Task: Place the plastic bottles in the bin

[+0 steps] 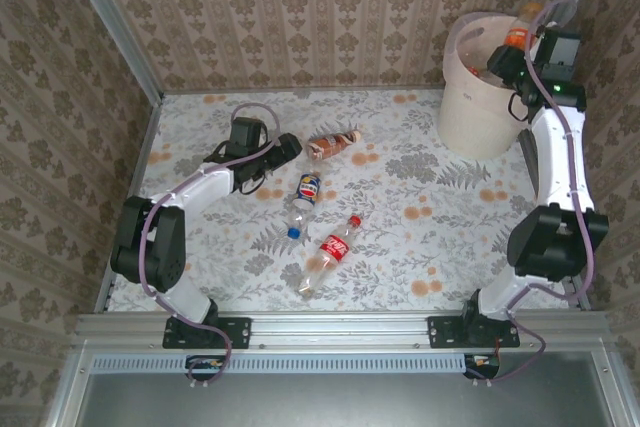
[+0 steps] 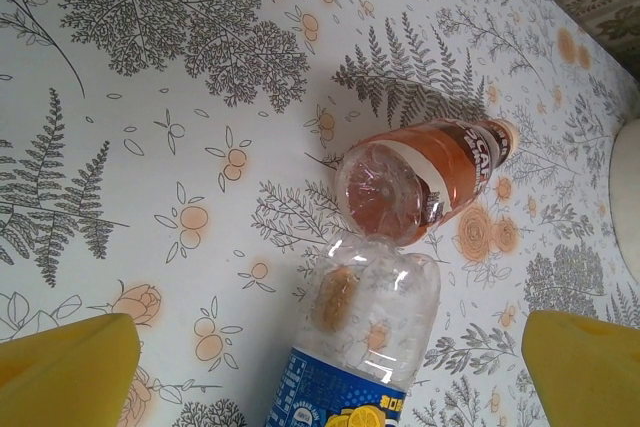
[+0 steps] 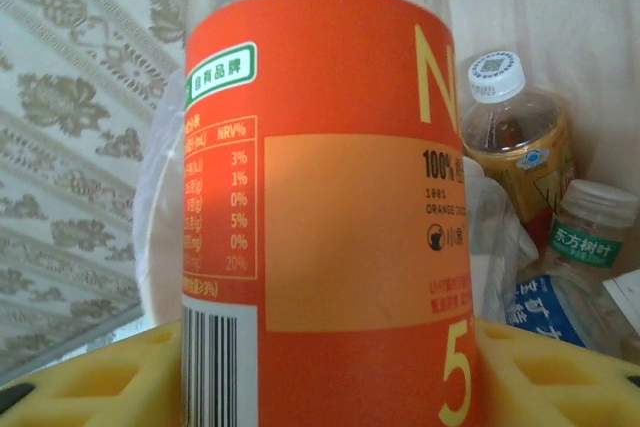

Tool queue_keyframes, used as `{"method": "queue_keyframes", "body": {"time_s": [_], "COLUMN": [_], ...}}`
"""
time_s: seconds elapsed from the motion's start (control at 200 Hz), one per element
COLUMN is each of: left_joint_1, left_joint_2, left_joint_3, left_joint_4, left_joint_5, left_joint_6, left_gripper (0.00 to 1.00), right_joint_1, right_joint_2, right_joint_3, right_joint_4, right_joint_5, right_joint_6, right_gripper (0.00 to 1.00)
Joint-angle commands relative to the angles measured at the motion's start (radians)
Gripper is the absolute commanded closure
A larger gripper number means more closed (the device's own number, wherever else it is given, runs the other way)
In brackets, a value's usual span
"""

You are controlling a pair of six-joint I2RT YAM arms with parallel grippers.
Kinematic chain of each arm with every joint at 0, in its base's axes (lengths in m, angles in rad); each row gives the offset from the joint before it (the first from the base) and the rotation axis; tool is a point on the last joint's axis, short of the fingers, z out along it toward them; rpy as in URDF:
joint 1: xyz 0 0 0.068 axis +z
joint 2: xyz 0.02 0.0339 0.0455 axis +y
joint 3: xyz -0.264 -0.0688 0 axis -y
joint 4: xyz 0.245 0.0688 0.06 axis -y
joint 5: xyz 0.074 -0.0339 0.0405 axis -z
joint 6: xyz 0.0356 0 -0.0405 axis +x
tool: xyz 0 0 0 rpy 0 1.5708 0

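Gripping orange-label bottle [image 3: 330,197], right end effector [image 1: 502,59] above bin [image 1: 462,107] | left end effector [image 2: 325,377] released, blue-label bottle [image 2: 370,332] lying just ahead

Left jaws wide, right arm [image 1: 552,152] extended

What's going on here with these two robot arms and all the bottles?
The arms are clearing plastic bottles into the bin. The right fingers hold an orange-label bottle over the bin, where several others lie inside. The left fingers are wide open above the table, over a blue-label bottle lying beside a brown-label bottle. A red-label bottle lies nearer the arms, untouched.
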Motion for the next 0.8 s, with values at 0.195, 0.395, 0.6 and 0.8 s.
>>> {"method": "queue_keyframes", "body": {"time_s": [0.195,0.395,0.6,0.8], "left_joint_1": [-0.006,-0.007,-0.006,-0.016], "left_joint_2": [-0.029,-0.032,-0.025,-0.012], "left_joint_3": [0.027,0.024,0.026,0.041], "left_joint_4": [-0.030,-0.032,-0.020,-0.003], "left_joint_5": [-0.025,-0.025,-0.016,0.012], "left_joint_6": [0.033,0.038,0.047,0.092], "left_gripper": [0.00,0.00,0.00,0.00], "right_joint_1": [-0.006,-0.002,-0.002,0.002], "right_joint_2": [0.201,0.229,0.169,0.097], "right_joint_3": [0.249,0.309,0.242,0.155], "right_joint_4": [0.061,0.060,0.069,0.091], "right_joint_5": [-0.131,-0.147,-0.174,-0.199], "right_joint_6": [0.141,0.154,0.113,0.080], "right_gripper": [0.13,0.10,0.07,0.03]}}
